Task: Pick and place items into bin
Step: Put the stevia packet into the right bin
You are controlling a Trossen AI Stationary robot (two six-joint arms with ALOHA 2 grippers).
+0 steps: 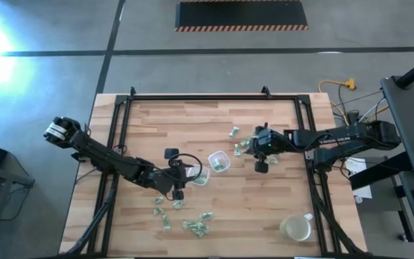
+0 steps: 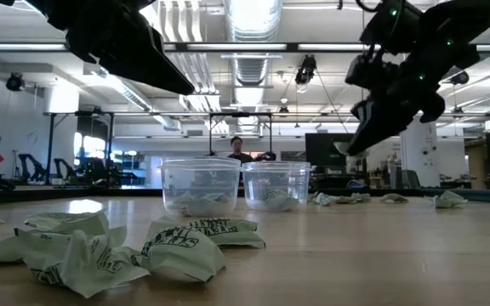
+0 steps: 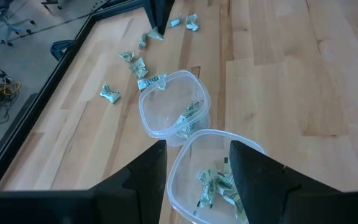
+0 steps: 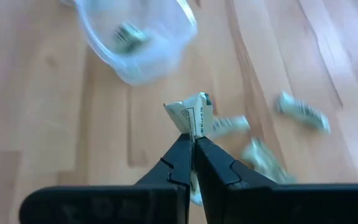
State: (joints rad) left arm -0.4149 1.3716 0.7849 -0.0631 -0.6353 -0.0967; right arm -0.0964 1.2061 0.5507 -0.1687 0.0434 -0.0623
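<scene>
We see the right gripper [image 4: 194, 140] raised above the table [image 1: 264, 208], its two fingers closed tip to tip on one wrapper [image 4: 193, 114], which stands pinched just beyond the tips. In the high view this gripper [image 1: 259, 149] hangs just right of the right tub [image 1: 218, 161], beside a small cluster of wrappers [image 1: 240, 146] on the wood. In the low view it [image 2: 360, 136] is well clear of the tabletop.

The left gripper [image 3: 197, 165] is open, with a wide gap between its fingers [image 3: 143, 171]; it holds nothing. It hovers over the left tub [image 3: 213, 180], whose rim shows between the fingers. In the high view it [image 1: 180, 180] sits just left of that tub [image 1: 200, 176].

The two clear tubs stand side by side near the table's middle, touching or nearly so. Each already contains a few wrappers [image 3: 219, 183]. We see more loose wrappers [image 1: 196, 228] scattered along the near edge, and others [image 3: 143, 79] beyond the far tub [image 3: 173, 102] in the left wrist view. A mug [image 1: 296, 228] stands at the near right corner.
</scene>
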